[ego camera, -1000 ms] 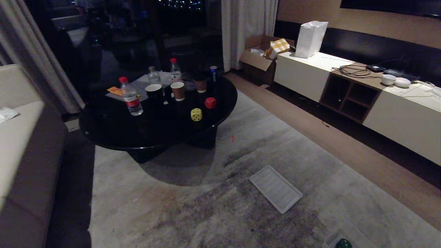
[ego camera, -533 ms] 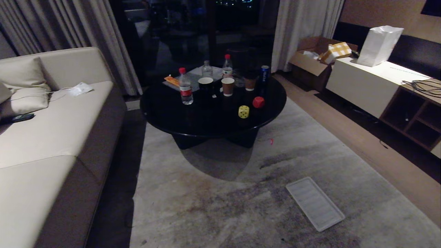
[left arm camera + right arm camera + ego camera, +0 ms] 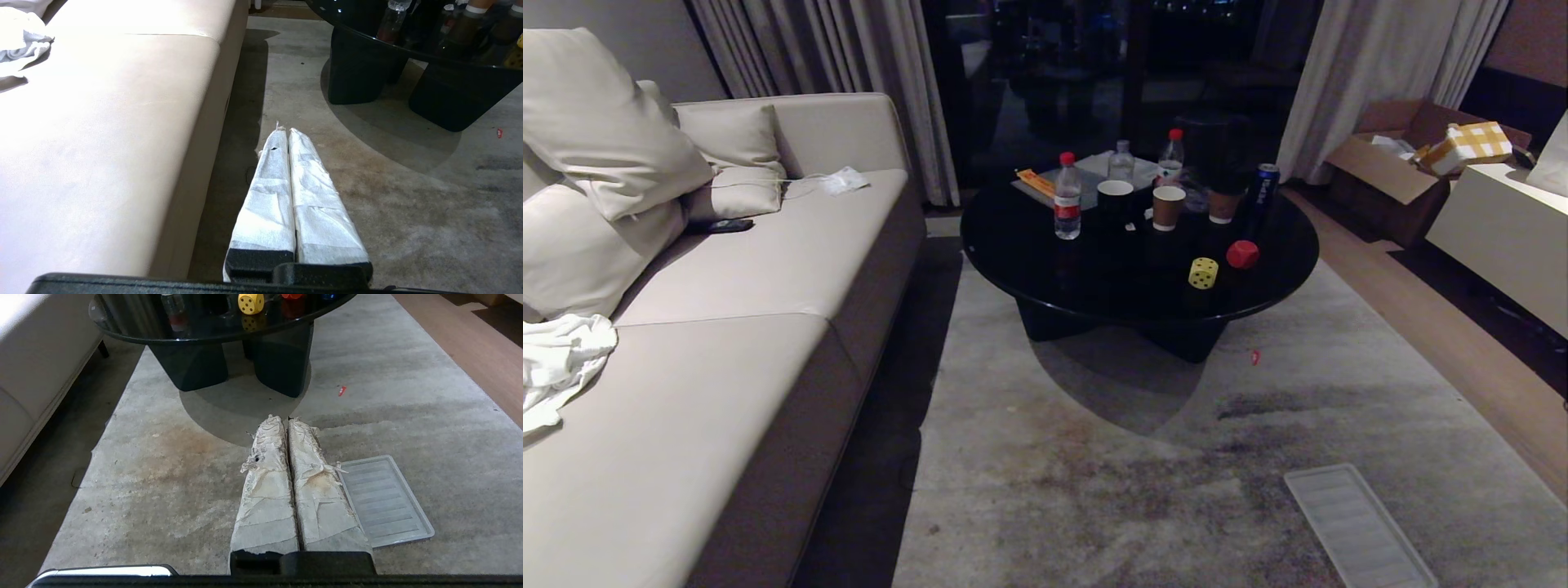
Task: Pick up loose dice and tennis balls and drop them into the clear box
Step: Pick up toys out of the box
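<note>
Two dice lie on the round black table (image 3: 1029, 253): a yellow die (image 3: 1203, 273) and, just behind it to the right, a red die (image 3: 1242, 254). The right wrist view also catches the yellow die (image 3: 251, 303) and the red die (image 3: 291, 295) near the table's rim. The tennis balls and the clear box are out of view. My left gripper (image 3: 286, 130) is shut and empty, low over the carpet beside the sofa. My right gripper (image 3: 284, 418) is shut and empty over the carpet, well short of the table. Neither arm shows in the head view.
A long beige sofa (image 3: 727, 327) with pillows and a white cloth fills the left. Bottles (image 3: 1067, 196), paper cups (image 3: 1168, 207) and a can (image 3: 1264, 184) stand on the table behind the dice. A flat ribbed clear panel (image 3: 1356, 527) lies on the carpet. A cardboard box (image 3: 1388, 163) and a white cabinet (image 3: 1503, 229) are at the right.
The whole head view has swung left: the sofa has come in, and the table and ribbed panel have shifted right. The clear box corner at lower right has left the picture.
</note>
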You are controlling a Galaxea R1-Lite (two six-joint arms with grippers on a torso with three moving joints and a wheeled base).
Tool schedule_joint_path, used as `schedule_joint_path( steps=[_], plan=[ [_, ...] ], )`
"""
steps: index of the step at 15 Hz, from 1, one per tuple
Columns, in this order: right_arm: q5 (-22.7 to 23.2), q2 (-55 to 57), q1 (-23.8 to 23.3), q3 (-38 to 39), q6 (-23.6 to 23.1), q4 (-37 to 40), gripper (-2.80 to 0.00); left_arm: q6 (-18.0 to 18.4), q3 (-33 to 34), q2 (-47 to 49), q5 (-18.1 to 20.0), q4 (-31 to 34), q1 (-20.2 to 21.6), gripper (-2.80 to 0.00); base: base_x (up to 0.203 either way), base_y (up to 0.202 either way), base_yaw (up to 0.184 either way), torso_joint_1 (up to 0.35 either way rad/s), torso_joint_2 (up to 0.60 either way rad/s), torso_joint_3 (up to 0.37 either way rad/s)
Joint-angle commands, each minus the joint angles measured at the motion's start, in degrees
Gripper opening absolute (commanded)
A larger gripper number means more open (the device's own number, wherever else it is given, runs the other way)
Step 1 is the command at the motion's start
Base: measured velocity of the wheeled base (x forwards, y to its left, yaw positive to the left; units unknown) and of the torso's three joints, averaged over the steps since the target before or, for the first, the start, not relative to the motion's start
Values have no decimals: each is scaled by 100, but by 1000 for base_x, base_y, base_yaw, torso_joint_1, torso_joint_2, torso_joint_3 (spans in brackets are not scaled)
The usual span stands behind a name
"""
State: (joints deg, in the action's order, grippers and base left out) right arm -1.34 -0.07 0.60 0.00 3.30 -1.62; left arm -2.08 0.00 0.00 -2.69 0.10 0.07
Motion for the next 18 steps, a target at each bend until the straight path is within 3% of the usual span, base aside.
schedule_joint_path(
  steps=[1, 5, 18],
  plan=[
    [2, 7, 2, 62, 4, -5, -280, -20, 9, 9, -3, -10, 1, -280, 0, 0, 0, 0, 0, 0],
    [2, 7, 2, 62, 4, -5, -280, -29, 9, 9, -12, -4, 1, -280, 29, 0, 1, 1, 1, 0],
    [0, 7, 2, 62, 4, -5, -280, -38, 9, 9, -12, -10, 1, -280, 183, 0, 0, 4, 1, 3]
  ],
)
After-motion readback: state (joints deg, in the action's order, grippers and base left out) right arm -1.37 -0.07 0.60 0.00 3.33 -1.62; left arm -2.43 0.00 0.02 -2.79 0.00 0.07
